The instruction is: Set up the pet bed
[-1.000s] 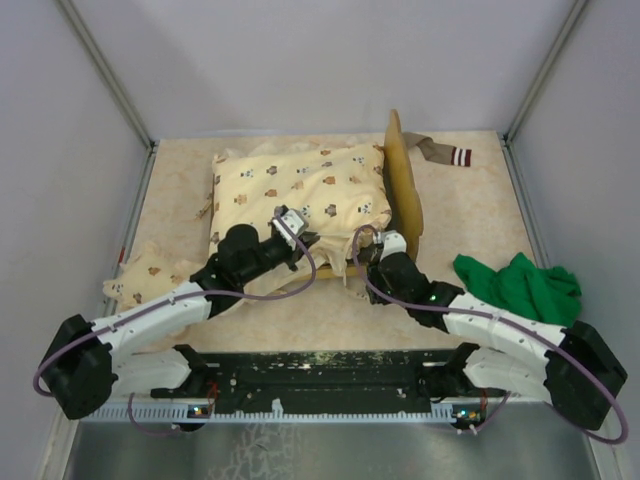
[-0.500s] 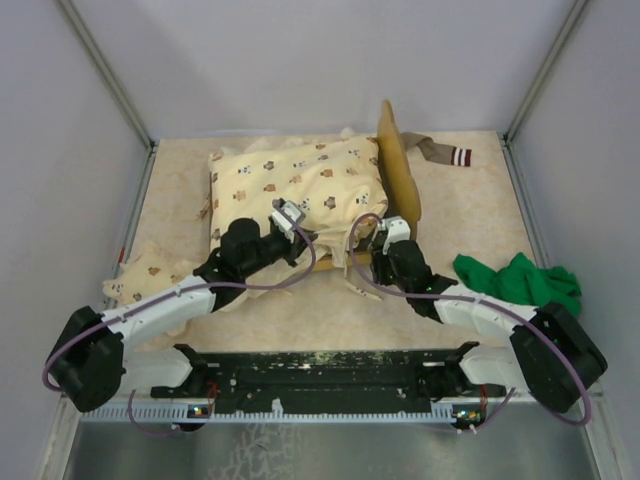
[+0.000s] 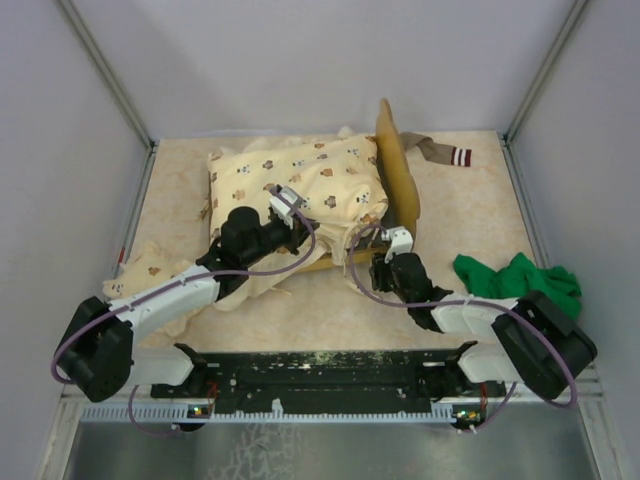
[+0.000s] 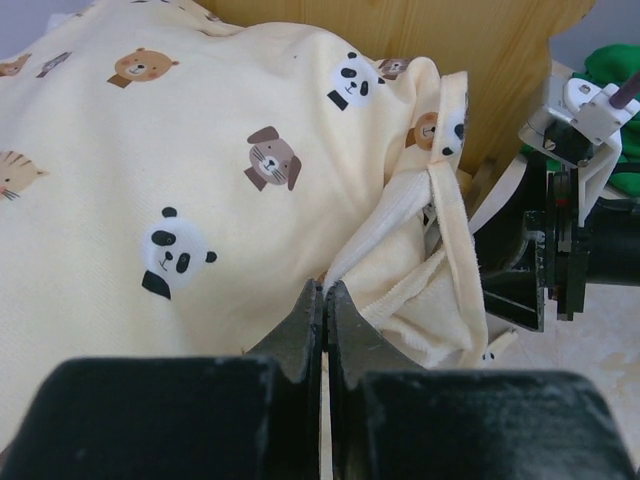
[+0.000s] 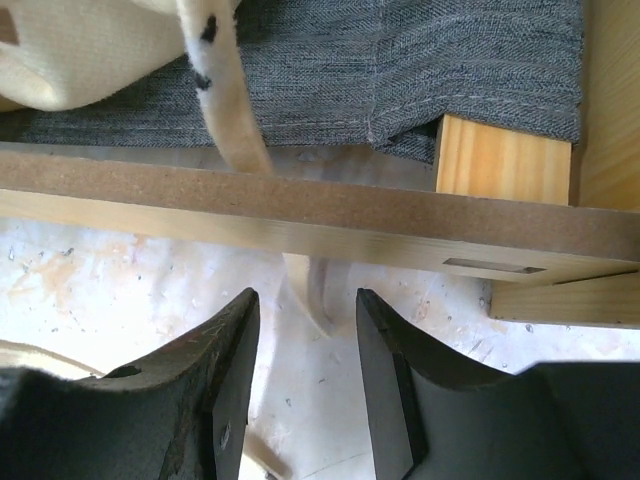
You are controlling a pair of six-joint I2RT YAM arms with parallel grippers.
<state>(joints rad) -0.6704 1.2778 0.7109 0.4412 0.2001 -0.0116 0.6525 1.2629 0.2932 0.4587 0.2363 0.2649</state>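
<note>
The pet bed (image 3: 398, 172) stands at the back middle, its wavy wooden headboard upright on the right. A cream animal-print quilt (image 3: 290, 185) is heaped over it. My left gripper (image 3: 292, 224) is shut at the quilt's near edge. In the left wrist view its tips (image 4: 325, 292) pinch a taut fold of the quilt (image 4: 180, 170), in front of the headboard (image 4: 480, 50). My right gripper (image 3: 386, 258) is open at the bed's near rail. In the right wrist view (image 5: 305, 330) it straddles a cream strip (image 5: 310, 290) under the side rail (image 5: 300, 215). The grey fabric base (image 5: 420, 70) shows above.
A green cloth (image 3: 520, 282) lies right of the bed, near my right arm. A second cream animal-print piece (image 3: 150, 270) lies at the left, partly under my left arm. A striped strap (image 3: 445, 153) lies behind the headboard. Walls close in the table at the left, back and right.
My right gripper has moved slightly back, close to the bed's near rail. My left gripper has moved slightly back, and the quilt and headboard have shifted a little back and left.
</note>
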